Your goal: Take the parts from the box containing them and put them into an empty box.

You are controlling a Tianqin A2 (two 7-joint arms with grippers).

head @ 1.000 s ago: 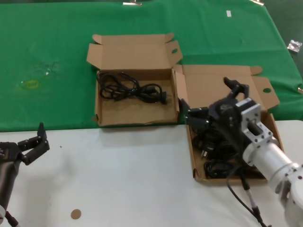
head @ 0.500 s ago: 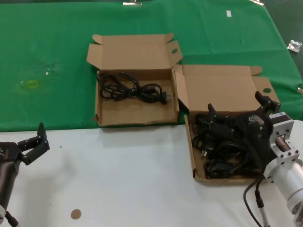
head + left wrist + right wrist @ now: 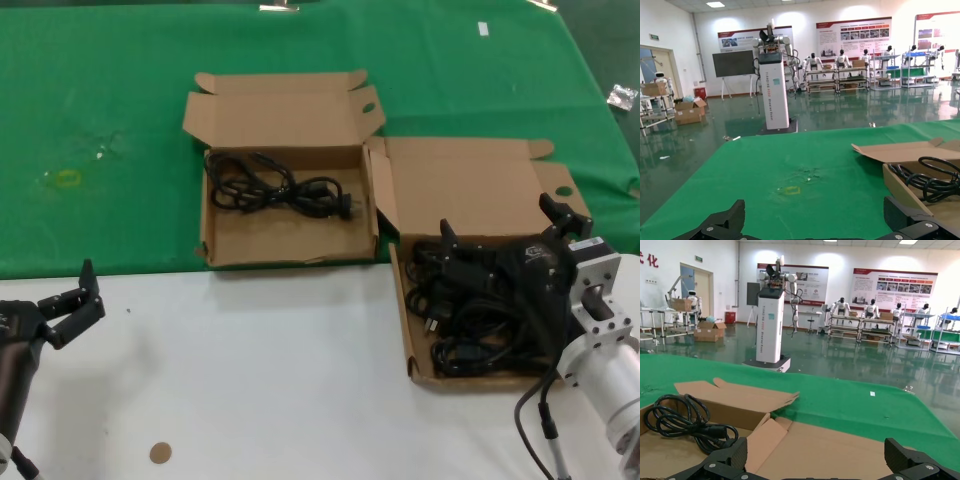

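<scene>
The box containing the parts (image 3: 460,190) lies open at the right, with several black cords (image 3: 470,330) piled inside. My right gripper (image 3: 503,225) hovers over that pile, open, with only the box's lid (image 3: 840,450) showing between its fingers (image 3: 817,460). The other box (image 3: 280,110), with notched lid corners, sits to the left and farther back. It holds one looped cord (image 3: 275,190), which also shows in the right wrist view (image 3: 685,422) and the left wrist view (image 3: 930,175). My left gripper (image 3: 75,300) stays open and idle at the near left (image 3: 815,220).
The boxes straddle the edge between green cloth (image 3: 100,150) and white table (image 3: 250,370). A small brown disc (image 3: 160,453) lies near the front left. A yellow mark (image 3: 67,178) is on the cloth. A small packet (image 3: 622,96) sits at the far right.
My right gripper swung right from the right box's left edge to above its cords, then held still. The left arm has not moved.
</scene>
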